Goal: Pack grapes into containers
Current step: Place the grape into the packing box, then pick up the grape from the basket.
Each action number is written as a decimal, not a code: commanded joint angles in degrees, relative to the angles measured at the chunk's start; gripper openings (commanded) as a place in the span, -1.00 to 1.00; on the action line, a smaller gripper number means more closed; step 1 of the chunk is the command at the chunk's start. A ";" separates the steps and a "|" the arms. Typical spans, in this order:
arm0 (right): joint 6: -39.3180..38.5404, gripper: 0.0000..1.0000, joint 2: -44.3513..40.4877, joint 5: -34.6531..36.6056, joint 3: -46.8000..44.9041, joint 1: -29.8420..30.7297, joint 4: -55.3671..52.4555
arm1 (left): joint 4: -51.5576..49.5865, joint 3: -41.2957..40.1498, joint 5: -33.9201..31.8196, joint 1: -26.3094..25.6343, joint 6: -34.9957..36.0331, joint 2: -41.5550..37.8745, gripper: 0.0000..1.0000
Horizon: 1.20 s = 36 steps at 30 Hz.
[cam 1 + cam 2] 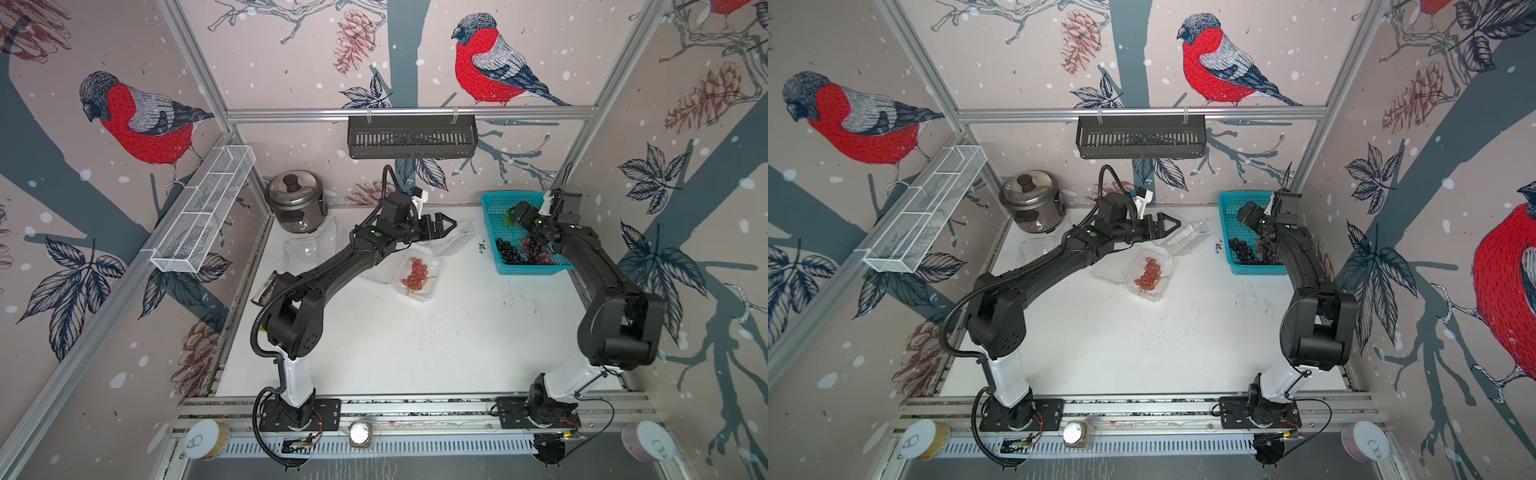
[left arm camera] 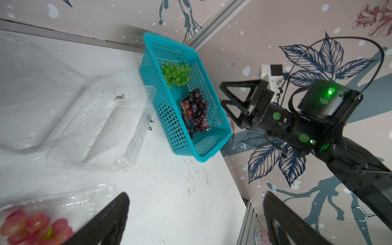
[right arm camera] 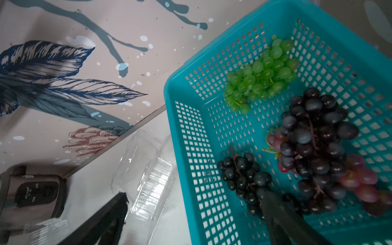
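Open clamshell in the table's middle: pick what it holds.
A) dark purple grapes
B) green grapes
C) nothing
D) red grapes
D: a red grape bunch lies in the open clamshell; the green bunch and the dark purple bunches sit in the turquoise basket.

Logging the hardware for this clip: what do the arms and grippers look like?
The left arm and right arm are matte black, each with a white lowest link. A ribbed black hose runs along the left arm. Green dots mark the wrists. The left gripper and right gripper have black fingers with triangular cut-outs; a white camera mount sits behind each.
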 commanded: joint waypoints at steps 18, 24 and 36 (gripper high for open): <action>0.65 0.87 41.85 12.52 42.59 2.06 -10.78 | -1.93 12.49 2.16 -2.62 0.68 10.42 0.95; 1.76 0.66 45.23 17.27 45.01 2.59 -9.99 | -3.31 14.40 2.11 -2.62 1.37 12.01 0.95; 2.45 0.38 49.74 19.29 46.70 2.81 -9.99 | -3.17 14.24 2.28 -2.26 1.07 12.83 0.94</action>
